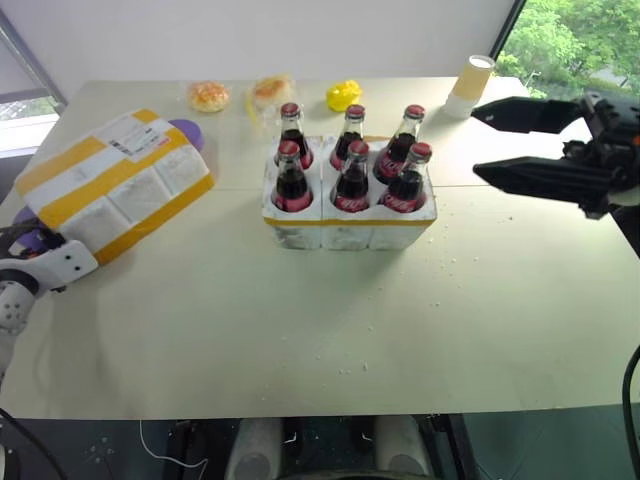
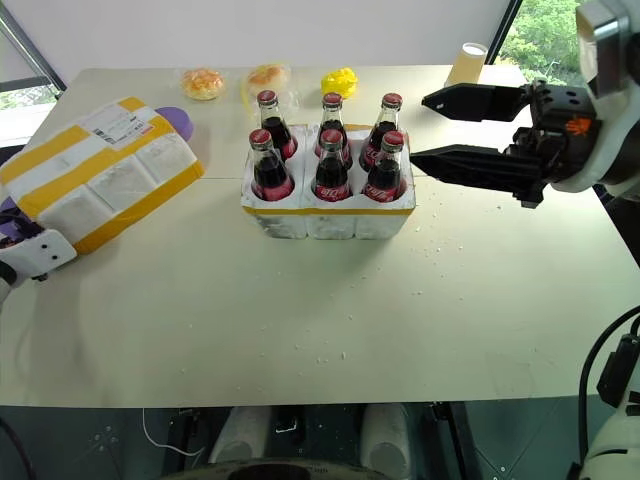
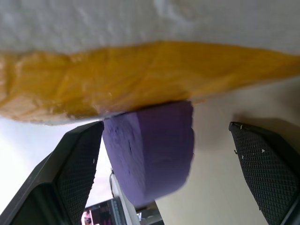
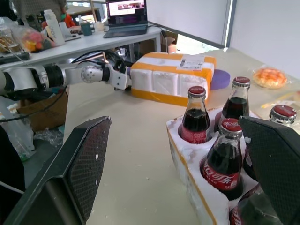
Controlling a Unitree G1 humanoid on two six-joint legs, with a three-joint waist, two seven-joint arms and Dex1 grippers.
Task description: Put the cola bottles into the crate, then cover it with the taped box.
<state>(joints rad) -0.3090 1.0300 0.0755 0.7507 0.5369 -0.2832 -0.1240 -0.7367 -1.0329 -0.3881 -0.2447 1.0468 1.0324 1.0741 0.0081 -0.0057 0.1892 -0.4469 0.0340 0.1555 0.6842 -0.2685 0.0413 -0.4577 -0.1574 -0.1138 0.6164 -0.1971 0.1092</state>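
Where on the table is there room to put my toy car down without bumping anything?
The widest bare patch of the table is the near part, in front of the crate holding six cola bottles. There is also room between the crate and the taped box. The far edge is crowded: wrapped snacks, a yellow thing, a paper cup.

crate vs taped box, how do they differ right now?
The crate is low, with one thin yellow band; the taped box is taller, wrapped in wide yellow bands and bearing a white label. The crate sits flat mid-table holding six cola bottles; the taped box lies tilted at the table's left edge, propped on a purple object, holding nothing visible. Both are white foam.
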